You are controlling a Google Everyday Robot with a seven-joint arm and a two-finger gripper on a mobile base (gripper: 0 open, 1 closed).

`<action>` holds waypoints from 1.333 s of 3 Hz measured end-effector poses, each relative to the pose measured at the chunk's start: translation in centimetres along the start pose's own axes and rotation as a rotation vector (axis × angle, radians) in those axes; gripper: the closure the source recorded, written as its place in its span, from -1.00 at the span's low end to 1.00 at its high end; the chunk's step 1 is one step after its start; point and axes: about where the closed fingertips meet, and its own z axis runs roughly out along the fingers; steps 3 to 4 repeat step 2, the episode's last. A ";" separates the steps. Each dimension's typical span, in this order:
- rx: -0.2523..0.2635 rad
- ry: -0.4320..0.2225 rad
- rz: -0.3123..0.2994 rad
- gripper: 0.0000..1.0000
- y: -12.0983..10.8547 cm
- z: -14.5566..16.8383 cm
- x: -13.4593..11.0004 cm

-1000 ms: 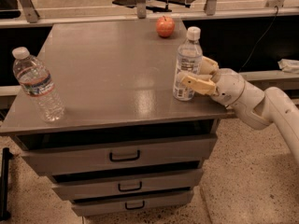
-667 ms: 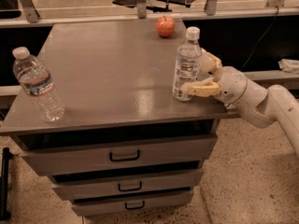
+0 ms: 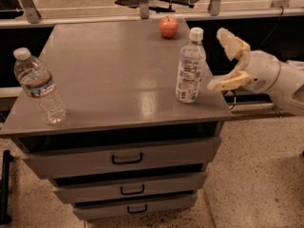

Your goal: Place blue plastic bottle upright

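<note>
The blue plastic bottle [image 3: 190, 66], small and clear with a white cap and a whitish label with dark print, stands upright on the grey cabinet top [image 3: 109, 75] near its right edge. My gripper [image 3: 222, 60] is open and empty, just to the right of the bottle and clear of it. One cream finger [image 3: 232, 44] points up and the other finger [image 3: 227, 82] reaches left at label height.
A larger ribbed clear bottle [image 3: 38, 87] with a red-and-blue band stands at the front left corner. A red apple [image 3: 168, 27] sits at the back edge. Three drawers [image 3: 126, 175] are below the top. Speckled floor lies to the right.
My gripper has let go of the bottle and drawn back to the right, its fingers spread wider. The bottle stays standing in the same place.
</note>
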 end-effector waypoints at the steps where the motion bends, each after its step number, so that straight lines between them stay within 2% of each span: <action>1: 0.030 0.123 0.002 -1.00 0.2 -2.0 -3.8; 2: 0.038 0.162 0.012 -1.00 0.3 -2.4 -5.2; 4: 0.038 0.162 0.012 -1.00 0.3 -2.4 -5.2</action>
